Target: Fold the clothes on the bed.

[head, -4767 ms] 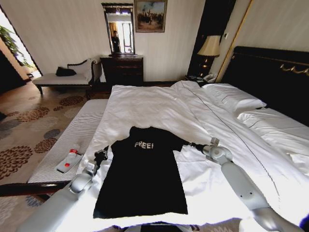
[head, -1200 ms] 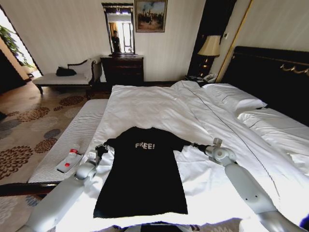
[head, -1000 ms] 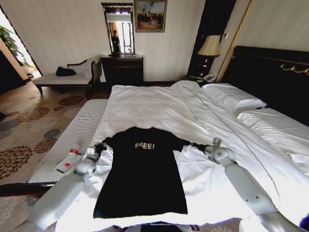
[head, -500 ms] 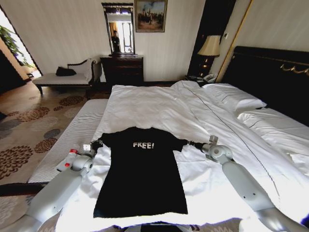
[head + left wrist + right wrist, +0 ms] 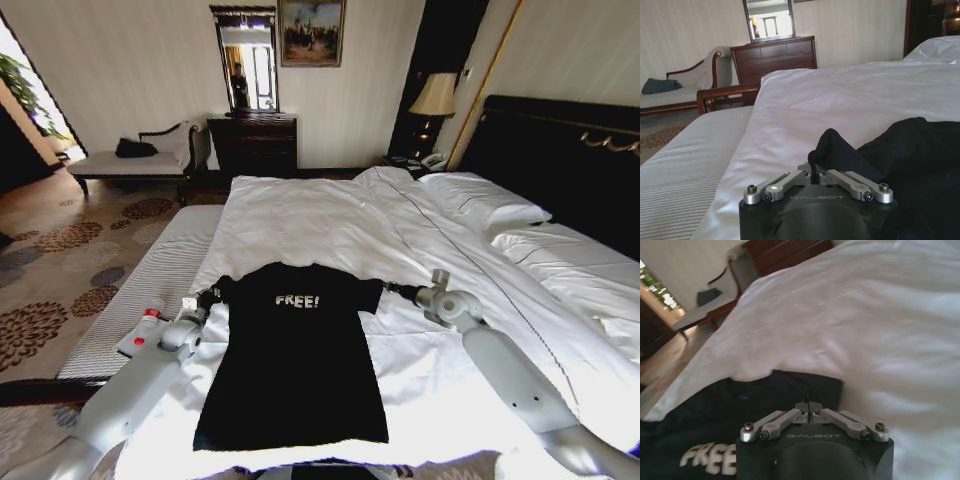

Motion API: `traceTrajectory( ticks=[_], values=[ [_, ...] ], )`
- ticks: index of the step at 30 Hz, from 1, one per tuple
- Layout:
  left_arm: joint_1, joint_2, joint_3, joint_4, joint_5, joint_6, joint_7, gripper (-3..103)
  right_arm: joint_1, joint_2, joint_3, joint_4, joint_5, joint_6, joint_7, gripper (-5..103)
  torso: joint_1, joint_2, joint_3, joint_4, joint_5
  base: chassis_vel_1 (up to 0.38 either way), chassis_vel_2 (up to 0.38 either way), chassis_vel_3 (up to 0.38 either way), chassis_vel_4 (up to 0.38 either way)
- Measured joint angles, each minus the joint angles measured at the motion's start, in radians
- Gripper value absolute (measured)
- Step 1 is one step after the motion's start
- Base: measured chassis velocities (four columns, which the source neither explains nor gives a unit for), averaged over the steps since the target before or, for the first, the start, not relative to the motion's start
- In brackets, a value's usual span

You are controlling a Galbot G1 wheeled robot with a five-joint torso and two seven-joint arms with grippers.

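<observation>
While the black T-shirt (image 5: 292, 360) lies flat, chest side up with its white "FREE!" lettering (image 5: 297, 300) showing, near the foot of the white duvet (image 5: 330, 225) on the bed (image 5: 560, 165), we hold it at both sleeves. Our left gripper (image 5: 209, 297) has its fingers pinched together on the left sleeve (image 5: 840, 155), bunching the cloth. Our right gripper (image 5: 388, 290) is likewise clamped on the right sleeve (image 5: 805, 385). Beside the bed runs a striped bench (image 5: 150, 290).
</observation>
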Motion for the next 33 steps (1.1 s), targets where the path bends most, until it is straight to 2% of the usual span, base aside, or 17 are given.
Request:
traceTrajectory(
  ticks=[1,6,11,16,21,27,33],
  values=[
    [0.000,0.000,0.000,0.000,0.000,0.000,0.000,2,0.000,0.000,0.000,0.000,0.000,0.000,0.000,0,0.000,0.000,0.000,0.0000,0.0000,0.000,0.000,0.000,0.000],
    [0.015,0.013,-0.013,-0.013,0.000,0.000,0.000,2,0.095,0.029,-0.154,-0.002,-0.016,0.006,0.013,0,0.000,0.000,0.000,0.0003,0.0002,0.000,0.000,0.000,0.000],
    [0.018,0.015,-0.023,-0.010,0.000,-0.003,0.001,2,0.146,0.068,-0.236,-0.047,-0.022,0.005,0.028,0,0.000,0.000,0.000,-0.0002,0.0003,0.000,0.000,0.000,0.000],
    [0.017,0.008,-0.024,-0.008,0.000,-0.004,0.002,2,0.187,0.113,-0.309,-0.098,-0.030,0.004,0.036,0,0.000,0.000,0.000,0.0002,0.0002,0.000,0.000,0.000,0.000],
    [0.016,0.001,-0.016,-0.015,0.000,-0.004,0.001,2,0.213,0.152,-0.352,-0.154,-0.034,0.003,0.039,0,0.000,0.000,0.000,-0.0004,0.0003,0.000,0.000,0.000,0.000],
    [0.012,-0.002,-0.010,-0.015,0.000,-0.004,0.001,2,0.258,0.207,-0.389,-0.207,-0.042,0.005,0.045,0,0.000,0.000,0.000,0.0002,0.0001,0.000,0.000,0.000,0.000],
    [0.016,0.011,-0.014,-0.021,-0.007,-0.004,0.001,2,0.279,0.267,-0.383,-0.253,-0.069,0.017,0.038,0,0.000,0.000,0.000,0.0000,0.0004,0.000,0.000,0.000,0.000]
  ],
)
